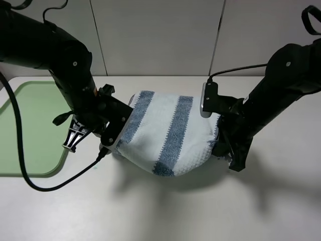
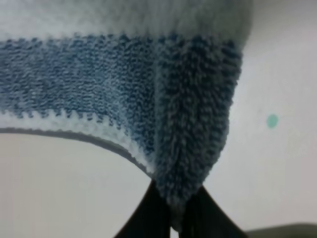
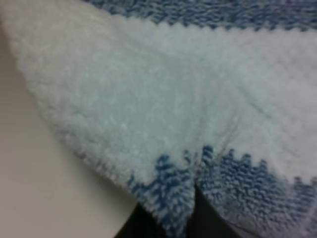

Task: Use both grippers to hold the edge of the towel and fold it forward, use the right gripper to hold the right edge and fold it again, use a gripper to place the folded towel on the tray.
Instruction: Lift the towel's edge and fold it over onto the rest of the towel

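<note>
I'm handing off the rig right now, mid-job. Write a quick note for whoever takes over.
Left hand: shut on the towel's left edge.
Right hand: shut on its right edge.
Towel: hangs between both hands over the table, middle sagging. The tray lies to the left, apart from it.
Done: both edges gripped, first fold begun.
To do: finish that fold, fold again with the right hand, put the towel on the tray.
</note>
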`<state>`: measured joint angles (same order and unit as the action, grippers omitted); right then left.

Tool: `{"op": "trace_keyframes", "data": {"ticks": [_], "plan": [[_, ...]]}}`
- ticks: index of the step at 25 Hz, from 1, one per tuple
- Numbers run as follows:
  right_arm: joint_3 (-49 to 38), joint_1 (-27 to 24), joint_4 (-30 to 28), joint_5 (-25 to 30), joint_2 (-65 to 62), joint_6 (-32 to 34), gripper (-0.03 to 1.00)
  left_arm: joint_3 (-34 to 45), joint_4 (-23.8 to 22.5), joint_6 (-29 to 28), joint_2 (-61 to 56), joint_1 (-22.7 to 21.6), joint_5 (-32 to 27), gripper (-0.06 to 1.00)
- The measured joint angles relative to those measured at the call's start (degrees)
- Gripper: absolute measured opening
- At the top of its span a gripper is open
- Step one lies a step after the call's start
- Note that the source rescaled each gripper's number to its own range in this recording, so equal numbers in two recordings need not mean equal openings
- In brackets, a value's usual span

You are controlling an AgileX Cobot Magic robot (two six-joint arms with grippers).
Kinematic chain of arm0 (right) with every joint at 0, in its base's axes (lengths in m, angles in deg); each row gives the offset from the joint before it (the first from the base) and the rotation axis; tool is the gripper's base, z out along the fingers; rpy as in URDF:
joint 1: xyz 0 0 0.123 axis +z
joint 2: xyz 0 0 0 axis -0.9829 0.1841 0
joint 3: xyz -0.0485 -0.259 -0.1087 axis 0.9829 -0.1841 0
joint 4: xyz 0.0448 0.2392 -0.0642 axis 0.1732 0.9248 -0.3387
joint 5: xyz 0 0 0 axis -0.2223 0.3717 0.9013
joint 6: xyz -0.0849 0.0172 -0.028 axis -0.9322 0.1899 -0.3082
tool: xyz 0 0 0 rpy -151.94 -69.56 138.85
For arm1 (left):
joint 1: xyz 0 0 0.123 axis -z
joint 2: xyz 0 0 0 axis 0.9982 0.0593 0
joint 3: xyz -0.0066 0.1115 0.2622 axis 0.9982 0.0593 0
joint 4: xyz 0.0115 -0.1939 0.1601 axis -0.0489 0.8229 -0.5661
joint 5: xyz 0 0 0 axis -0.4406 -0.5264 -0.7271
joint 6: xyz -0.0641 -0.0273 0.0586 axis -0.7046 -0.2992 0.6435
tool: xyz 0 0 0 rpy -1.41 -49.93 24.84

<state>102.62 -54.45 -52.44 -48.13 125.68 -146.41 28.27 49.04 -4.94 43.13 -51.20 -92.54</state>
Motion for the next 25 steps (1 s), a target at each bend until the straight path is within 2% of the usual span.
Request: {"op": "trace_keyframes", "data": {"ticks": [6, 9, 16, 20, 25], "plan": [[4.6, 0.0, -11.7, 4.4, 0.0, 9.0, 0.0, -5.1, -0.2, 0.0, 0.0, 0.0, -3.7, 0.0], [6.4, 0.0, -15.2, 5.8, 0.0, 11.6, 0.0, -7.5, -0.2, 0.0, 0.0, 0.0, -4.0, 0.0], [11.2, 0.0, -19.4, 9.2, 0.0, 13.8, 0.0, -11.3, -1.5, -0.6, 0.0, -0.6, -4.8, 0.0], [14.0, -0.1, -21.4, 10.0, 0.0, 14.0, 0.0, -12.1, -3.9, -2.7, 0.0, -2.9, -4.8, 0.0], [16.3, -2.7, -21.5, 9.5, 0.0, 14.1, 0.0, -12.1, -4.2, -2.9, 0.0, -5.8, -2.7, 0.0]]}}
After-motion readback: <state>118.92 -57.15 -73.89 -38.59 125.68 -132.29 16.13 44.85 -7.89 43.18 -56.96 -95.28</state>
